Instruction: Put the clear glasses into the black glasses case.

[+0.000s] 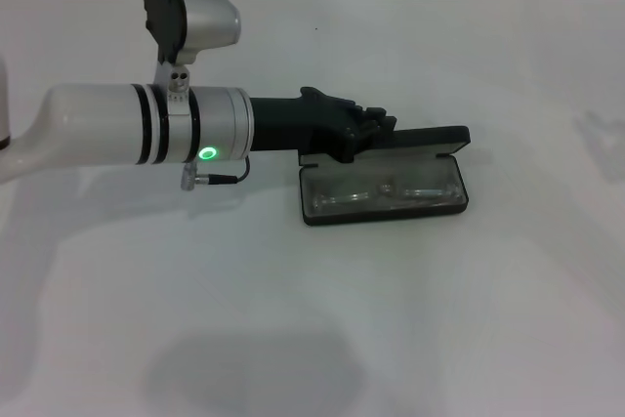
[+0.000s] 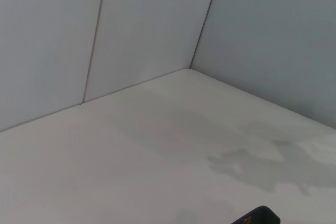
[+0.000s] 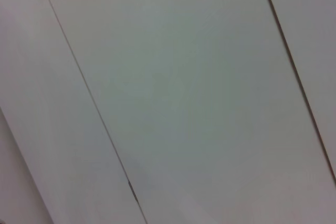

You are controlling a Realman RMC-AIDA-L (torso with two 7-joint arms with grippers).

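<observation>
The black glasses case [image 1: 322, 216] lies open on the white table, right of centre in the head view. The clear glasses [image 1: 386, 190] rest inside its lower half, folded and lying along its length. The lid [image 1: 435, 138] stands raised behind them. My left gripper [image 1: 376, 128] reaches in from the left and sits at the lid's left end, touching or just above it. A black corner of the lid with orange lettering [image 2: 256, 216] shows in the left wrist view. The right gripper is out of view.
The white table [image 1: 439, 319] spreads around the case. Pale wall panels [image 2: 147, 24] meet the table at the back. The right wrist view shows only wall panels [image 3: 184, 87].
</observation>
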